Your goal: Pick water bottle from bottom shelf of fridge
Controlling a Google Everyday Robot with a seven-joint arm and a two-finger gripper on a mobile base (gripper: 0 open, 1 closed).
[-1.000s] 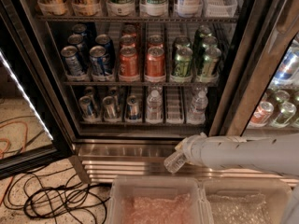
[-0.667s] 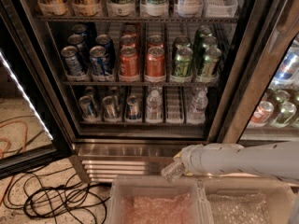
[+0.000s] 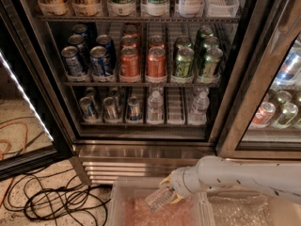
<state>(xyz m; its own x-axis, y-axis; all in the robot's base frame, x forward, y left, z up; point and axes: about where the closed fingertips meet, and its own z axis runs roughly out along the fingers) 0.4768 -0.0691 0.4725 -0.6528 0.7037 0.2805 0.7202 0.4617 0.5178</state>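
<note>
Yellow-fingered gripper (image 3: 169,191) on the white arm (image 3: 244,175) hangs low. Above and behind it stands the big steel-framed glass-door fridge (image 3: 141,150) with its dark wire bottom shelf (image 3: 175,109); just beneath it sits a translucent plastic bin (image 3: 118,197). Clamped between its fingers, tilted, is the small clear plastic water bottle (image 3: 157,199).
</note>
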